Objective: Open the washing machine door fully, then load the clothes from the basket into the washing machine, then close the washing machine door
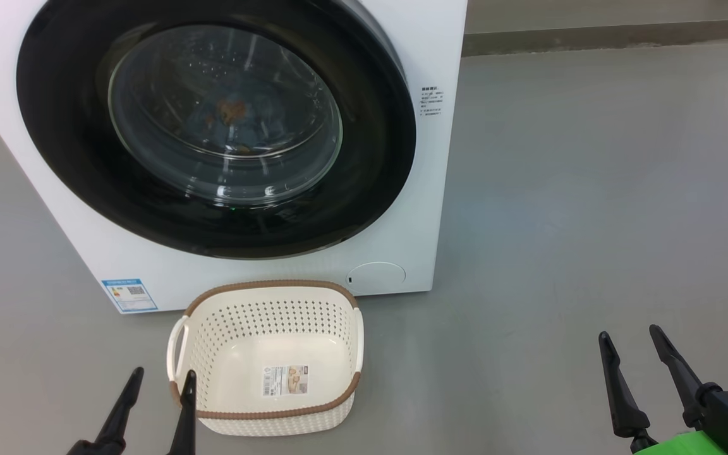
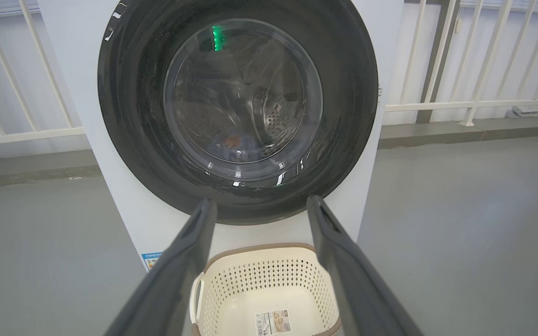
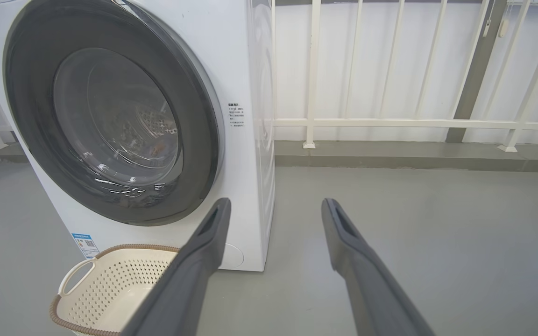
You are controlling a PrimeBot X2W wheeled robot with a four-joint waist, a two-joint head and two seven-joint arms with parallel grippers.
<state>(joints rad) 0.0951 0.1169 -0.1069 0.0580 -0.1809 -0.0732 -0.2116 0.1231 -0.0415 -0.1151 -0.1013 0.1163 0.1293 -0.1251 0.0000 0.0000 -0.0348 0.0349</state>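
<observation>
The white washing machine [image 1: 414,189] stands ahead on the floor. The washing machine door [image 1: 73,158] lies shut flat against its front, black rim around a clear glass bowl. Through the glass I make out a bit of blue and orange fabric, the clothes [image 1: 231,114], lying in the drum. The cream basket [image 1: 269,328] sits on the floor just before the machine, holding just a label sticker. My left gripper [image 1: 164,374] hangs open by the basket's near left corner. My right gripper [image 1: 629,332] is open over bare floor, well to the right. The wrist views show the left gripper [image 2: 260,203] and the right gripper [image 3: 276,203] with their fingers wide apart.
A white railing [image 3: 390,123] on a low kerb [image 3: 414,156] runs behind and to the right of the machine. Grey floor [image 1: 591,221] stretches to the machine's right. A blue energy sticker [image 1: 129,295] and a round filter cap [image 1: 376,277] sit low on the front.
</observation>
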